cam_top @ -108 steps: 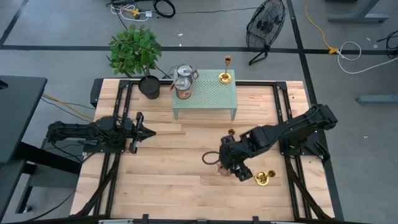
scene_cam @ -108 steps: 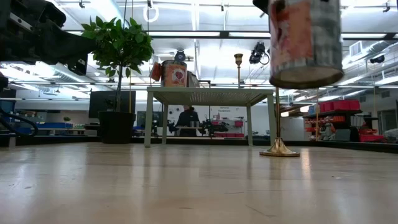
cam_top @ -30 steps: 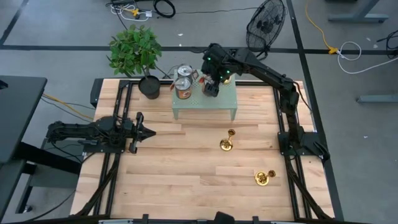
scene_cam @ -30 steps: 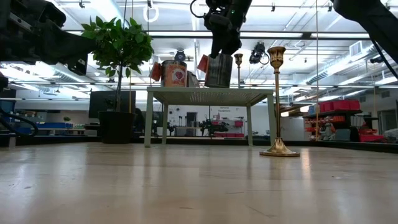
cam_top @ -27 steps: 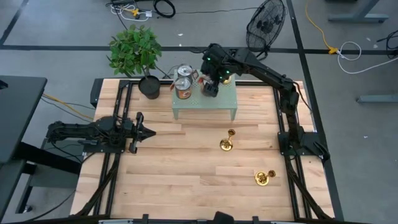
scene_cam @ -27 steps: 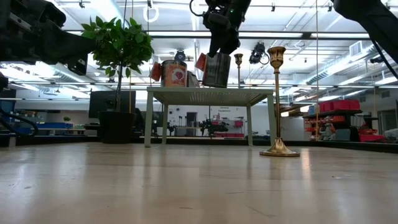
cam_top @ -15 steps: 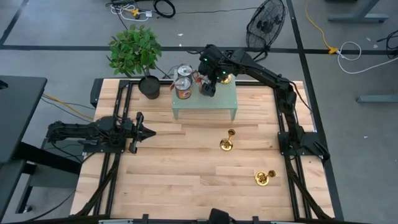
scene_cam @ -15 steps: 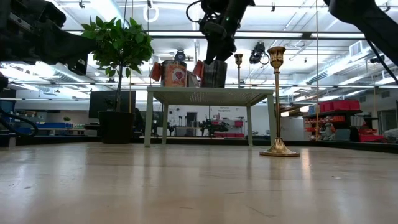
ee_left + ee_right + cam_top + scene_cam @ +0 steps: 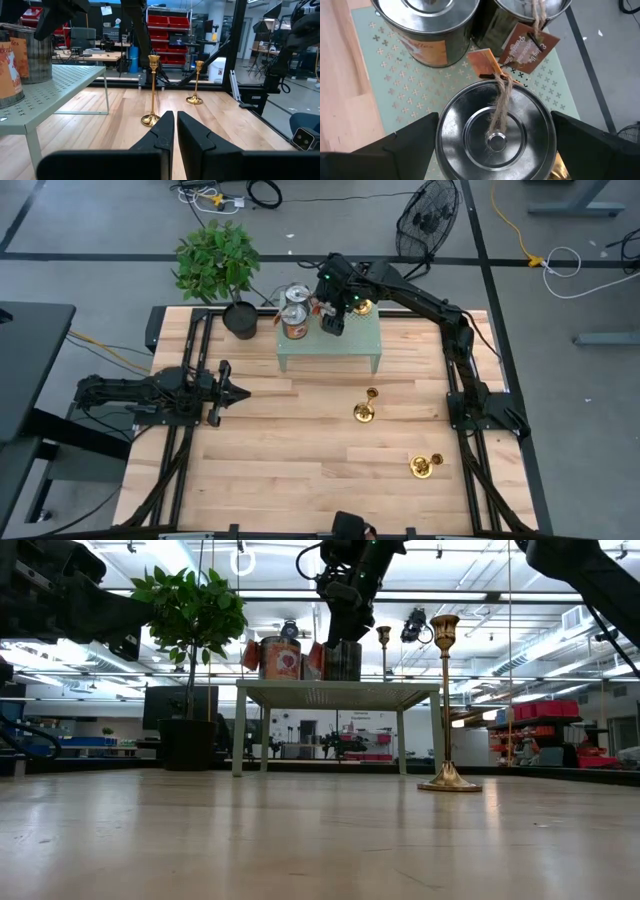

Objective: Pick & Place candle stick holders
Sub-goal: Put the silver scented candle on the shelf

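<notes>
My right gripper reaches over the pale green perforated stand at the table's far side. It is shut on a silver-lidded tin, not on a candle stick holder. One gold candle stick holder stands on the stand just behind that gripper. Two more stand on their round bases on the wooden table; the left wrist view also shows these two holders. My left gripper waits shut and level at the table's left. My right gripper has the tin's round wall just under the lid rim between its two fingers, one on each opposite side. The fingers come from above, slanting down toward the stand. The tin stands upright, its bottom at the stand's top.
Two more tins with twine and paper tags stand on the stand close beside the held tin. A potted plant stands at the far left corner. A fan stands on the floor beyond the table.
My right gripper has come from the table's middle over to the stand, then sunk a little and gone slightly toward the other two tins, keeping its hold. The tin, tilted and just above the stand a moment before, now stands upright on the stand's top.
</notes>
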Action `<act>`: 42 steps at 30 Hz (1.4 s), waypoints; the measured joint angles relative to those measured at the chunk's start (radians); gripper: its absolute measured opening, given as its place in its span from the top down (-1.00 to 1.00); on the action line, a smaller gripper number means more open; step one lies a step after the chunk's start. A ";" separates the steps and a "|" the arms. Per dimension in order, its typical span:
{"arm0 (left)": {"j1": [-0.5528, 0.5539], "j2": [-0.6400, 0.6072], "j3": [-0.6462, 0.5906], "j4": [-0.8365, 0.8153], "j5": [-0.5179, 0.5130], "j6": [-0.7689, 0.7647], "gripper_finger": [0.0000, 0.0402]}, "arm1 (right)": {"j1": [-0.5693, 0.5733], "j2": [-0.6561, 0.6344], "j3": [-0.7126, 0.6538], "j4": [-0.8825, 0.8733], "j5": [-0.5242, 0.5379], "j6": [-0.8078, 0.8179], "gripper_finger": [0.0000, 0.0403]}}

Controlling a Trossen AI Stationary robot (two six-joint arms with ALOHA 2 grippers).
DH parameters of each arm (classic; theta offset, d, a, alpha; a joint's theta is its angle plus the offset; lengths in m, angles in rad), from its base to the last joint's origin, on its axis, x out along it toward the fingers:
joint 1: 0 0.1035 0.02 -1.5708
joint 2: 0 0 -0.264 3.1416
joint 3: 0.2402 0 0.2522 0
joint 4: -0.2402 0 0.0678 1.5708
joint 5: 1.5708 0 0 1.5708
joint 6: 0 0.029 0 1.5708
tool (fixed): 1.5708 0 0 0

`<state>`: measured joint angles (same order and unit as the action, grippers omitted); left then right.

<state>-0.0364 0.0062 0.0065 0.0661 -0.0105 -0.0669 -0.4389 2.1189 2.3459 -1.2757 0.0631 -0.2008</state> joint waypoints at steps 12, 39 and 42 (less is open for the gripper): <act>0.000 0.000 0.000 0.000 0.000 0.000 0.85 | 0.000 0.000 0.000 0.000 0.006 -0.030 -0.97; 0.000 0.000 0.000 0.000 0.000 0.000 0.85 | 0.000 -0.109 0.001 -0.016 0.000 -0.045 -0.98; 0.000 0.000 0.000 0.000 0.000 0.000 0.85 | 0.000 -0.135 0.001 -0.042 0.028 -0.044 -0.98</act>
<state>-0.0368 0.0063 0.0064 0.0663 -0.0105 -0.0667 -0.4386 1.9841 2.3470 -1.3174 0.0912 -0.2447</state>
